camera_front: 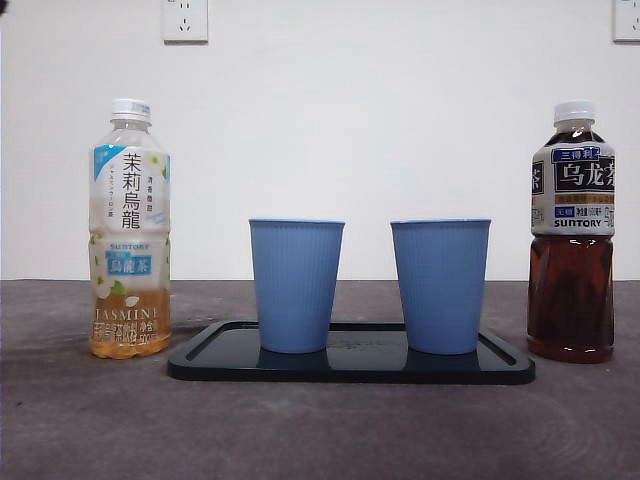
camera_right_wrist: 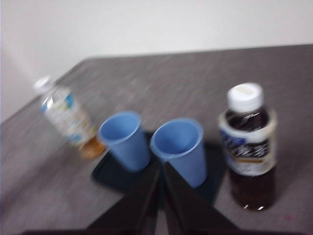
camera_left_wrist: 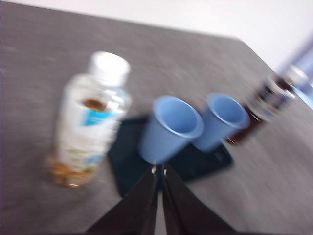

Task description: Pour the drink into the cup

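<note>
Blue cups (camera_front: 296,284) (camera_front: 441,285) stand upright, mouths up, on the black tray (camera_front: 350,366). Beside the tray, at opposite ends, the jasmine tea bottle (camera_front: 130,232) and dark oolong bottle (camera_front: 571,235) stand vertical, caps on. Left gripper (camera_left_wrist: 159,171) and right gripper (camera_right_wrist: 161,166) hang above, jaws nearly closed, empty.

Blurry shot off the left wrist

Left gripper (camera_left_wrist: 159,171) sat pinched closed above two blue cups (camera_left_wrist: 171,128) on a dark tray (camera_left_wrist: 128,164), jasmine bottle (camera_left_wrist: 90,120) beside.

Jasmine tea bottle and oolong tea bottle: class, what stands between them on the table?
In the front view, a black tray lies between the jasmine tea bottle and the oolong tea bottle, carrying two upright blue cups side by side, apart.
</note>
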